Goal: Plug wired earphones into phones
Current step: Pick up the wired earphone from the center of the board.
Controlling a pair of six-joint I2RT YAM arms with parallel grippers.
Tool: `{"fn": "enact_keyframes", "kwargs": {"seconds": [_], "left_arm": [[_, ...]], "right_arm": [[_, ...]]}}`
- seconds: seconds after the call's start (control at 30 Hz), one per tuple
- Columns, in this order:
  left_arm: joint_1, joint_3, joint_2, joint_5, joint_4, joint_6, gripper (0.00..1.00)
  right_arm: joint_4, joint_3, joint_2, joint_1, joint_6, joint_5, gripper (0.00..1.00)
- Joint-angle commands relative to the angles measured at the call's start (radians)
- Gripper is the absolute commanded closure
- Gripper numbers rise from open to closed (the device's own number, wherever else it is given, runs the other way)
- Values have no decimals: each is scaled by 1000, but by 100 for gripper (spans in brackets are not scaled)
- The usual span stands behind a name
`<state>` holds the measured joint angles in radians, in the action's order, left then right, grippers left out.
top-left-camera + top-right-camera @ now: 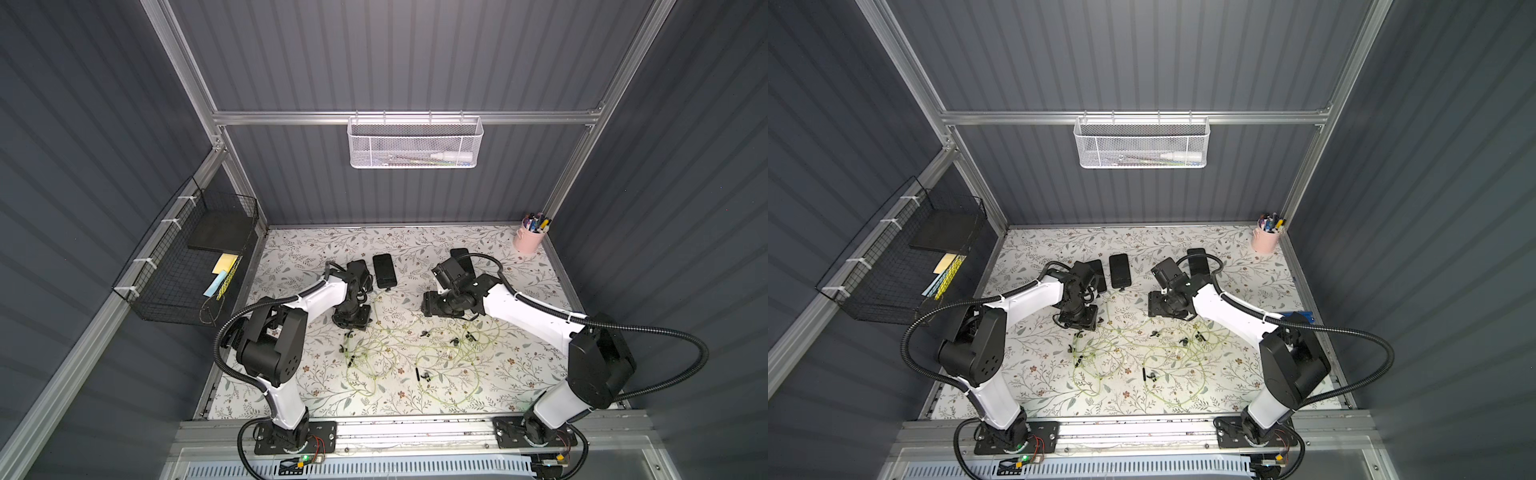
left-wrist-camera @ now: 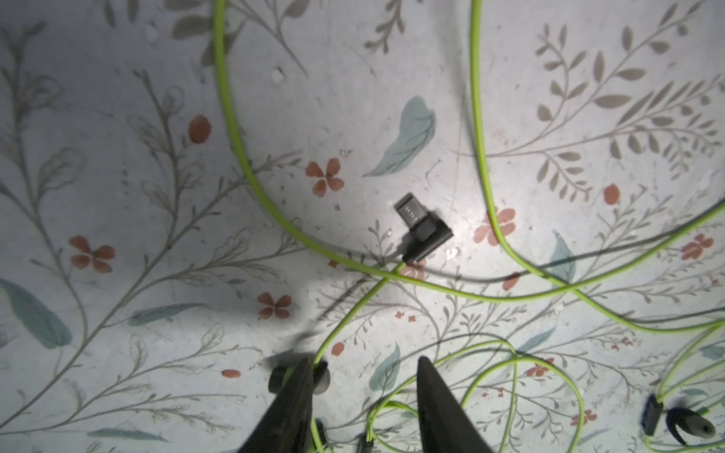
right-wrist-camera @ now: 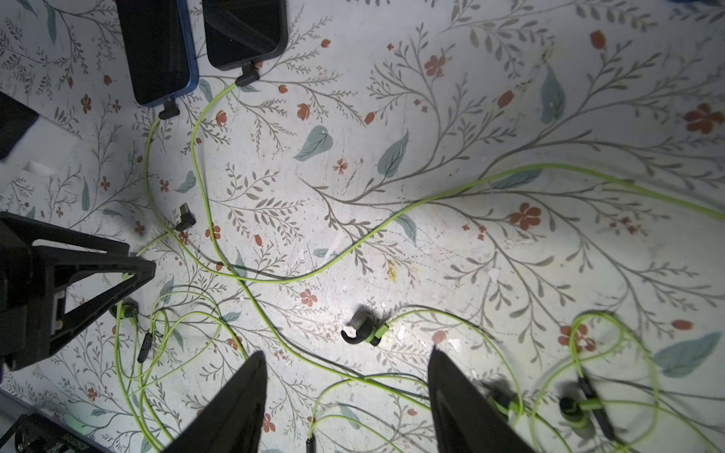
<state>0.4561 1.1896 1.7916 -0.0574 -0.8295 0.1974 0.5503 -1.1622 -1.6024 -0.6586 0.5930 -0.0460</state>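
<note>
My left gripper (image 2: 363, 359) hangs half-spread over a limp, light cord (image 2: 353, 310), so I'd pinch its stiff black plug (image 2: 425, 231) by the body; my right gripper (image 3: 347, 351) gapes empty.

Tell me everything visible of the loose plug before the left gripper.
The loose plug is a small black right-angled piece, plastic-looking, with a short grey metal tip showing a row of contacts. It lies flat on the floral table, plugged into nothing. Its green cord leaves the other end and runs to one finger of the left gripper, crossing another cord.
</note>
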Motion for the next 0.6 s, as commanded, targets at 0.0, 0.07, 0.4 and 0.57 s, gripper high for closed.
{"fn": "enact_keyframes", "kwargs": {"seconds": [0.0, 0.07, 0.4, 0.57], "left_arm": [[10, 26, 41, 42, 6, -29, 57], [10, 31, 59, 58, 8, -41, 60], [10, 54, 107, 82, 26, -60, 73], [13, 59, 110, 114, -16, -64, 94]], "right_arm": [[5, 27, 8, 6, -9, -5, 34], [1, 36, 13, 9, -9, -4, 34], [-7, 34, 4, 14, -25, -8, 35], [-10, 26, -4, 15, -31, -6, 36]]}}
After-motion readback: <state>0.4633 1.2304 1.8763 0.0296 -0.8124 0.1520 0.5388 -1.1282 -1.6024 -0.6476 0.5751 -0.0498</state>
